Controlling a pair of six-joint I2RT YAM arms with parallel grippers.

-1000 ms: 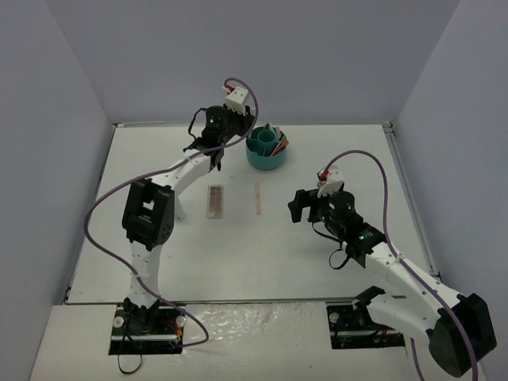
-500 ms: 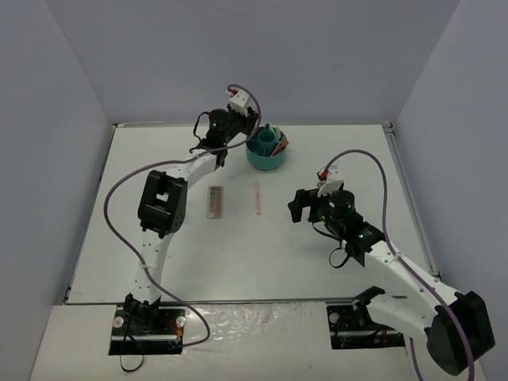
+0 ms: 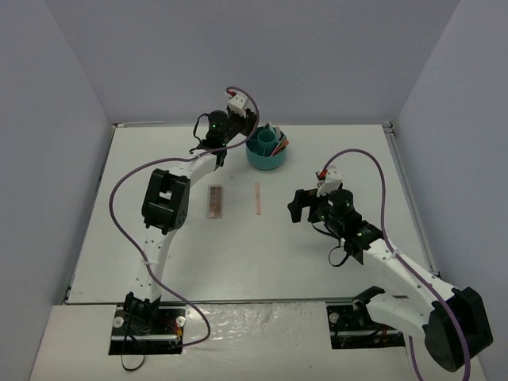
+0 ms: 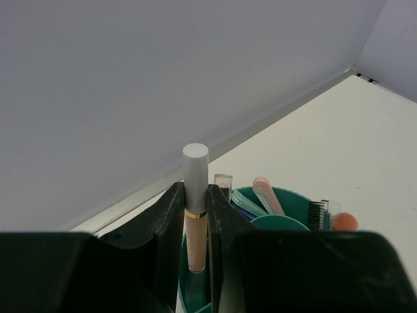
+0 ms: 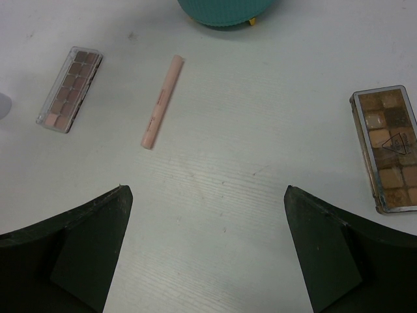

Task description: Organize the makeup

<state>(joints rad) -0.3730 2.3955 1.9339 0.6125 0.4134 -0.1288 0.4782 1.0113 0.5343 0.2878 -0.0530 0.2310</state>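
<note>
Since a second ago: has swung the left elbow rightward and farther in, while keeping the left end effector (image 4: 195, 199) close by the far-left rim of the teal divided cup (image 3: 266, 159). Has left the right arm almost where it was. No shift in the loose items on the open desk (image 3: 238, 262).

Left end effector: jaws nearly together, clamped on a slim peach tube (image 4: 195, 160) with a white cap. Held upright, lower end down against the teal of the cup; cannot tell whether seated in a compartment.

Right end effector (image 5: 207, 192): spread wide, gripping nothing, hovering low over bare desk.

White desk, faintly scuffed, closed in by plain pale grey walls (image 3: 262, 55) at left, right and far.

Near of the cup, flat on the desk: a pink eyeshadow palette (image 3: 214, 201) and, just right of it but apart, a thin pink stick (image 3: 257, 197), both lying lengthwise near-to-far. Farther right, well apart from the stick and seen only from the right wrist: a brown palette (image 5: 388, 149), also flat.

Standing in the cup: a pink-tipped stick (image 4: 266, 194), a pale green stick (image 4: 246, 201), a small dark-bristled brush (image 4: 320, 212) and an orange-tipped stick (image 4: 345, 222), all crowding the right side beyond the held tube.
</note>
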